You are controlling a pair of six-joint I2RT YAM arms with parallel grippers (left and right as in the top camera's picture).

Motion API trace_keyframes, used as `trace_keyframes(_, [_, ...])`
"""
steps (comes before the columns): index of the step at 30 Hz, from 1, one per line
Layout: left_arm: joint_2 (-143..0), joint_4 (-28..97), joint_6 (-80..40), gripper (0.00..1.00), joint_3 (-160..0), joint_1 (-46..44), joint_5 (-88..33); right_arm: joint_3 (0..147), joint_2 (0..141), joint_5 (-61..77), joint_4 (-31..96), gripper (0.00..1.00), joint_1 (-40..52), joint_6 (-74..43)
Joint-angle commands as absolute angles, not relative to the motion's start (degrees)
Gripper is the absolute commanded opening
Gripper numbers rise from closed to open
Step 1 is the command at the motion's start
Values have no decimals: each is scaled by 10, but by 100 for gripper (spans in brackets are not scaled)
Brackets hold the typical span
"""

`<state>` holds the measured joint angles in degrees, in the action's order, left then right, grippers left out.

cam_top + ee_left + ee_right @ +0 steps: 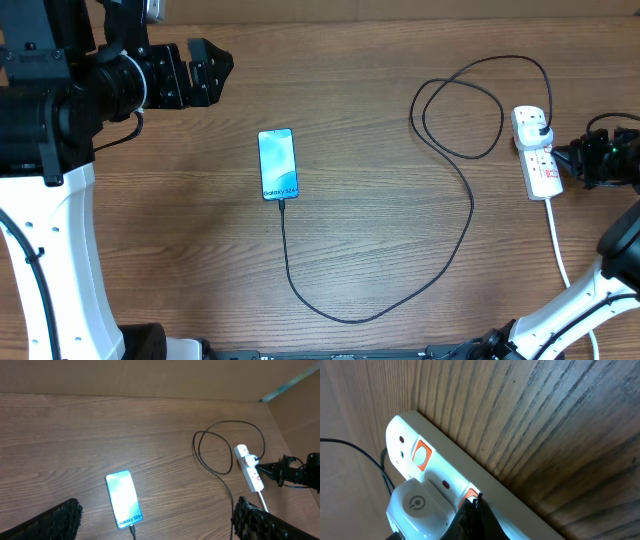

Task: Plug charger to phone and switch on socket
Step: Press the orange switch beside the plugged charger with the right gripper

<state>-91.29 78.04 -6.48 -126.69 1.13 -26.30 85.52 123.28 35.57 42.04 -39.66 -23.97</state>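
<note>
The phone (278, 164) lies mid-table with its light-blue screen lit; it also shows in the left wrist view (123, 498). The black charger cable (470, 215) runs from the phone's near end, loops right and reaches the white socket strip (538, 155). Its connector is in the phone's port (132, 529). A white adapter (417, 509) sits plugged in the strip (440, 467). My right gripper (475, 505) is shut, its tips pressed on an orange-red switch (470, 494) of the strip. My left gripper (205, 68) is open and empty, far left of the phone.
The strip's thick white cord (558, 250) runs toward the table's front edge at the right. A second orange-red switch (422, 454) shows on the strip's end. A brown cardboard wall (150, 377) stands behind the table.
</note>
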Motion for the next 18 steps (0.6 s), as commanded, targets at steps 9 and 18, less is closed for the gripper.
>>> trace_keyframes(9, [-907,780,-64,100,-1277,7,-264,862,1236,352,416,4,-394,-220])
trace_keyframes(18, [-907,780,-64,100,-1277,7,-264,862,1236,352,408,4,-394,-221])
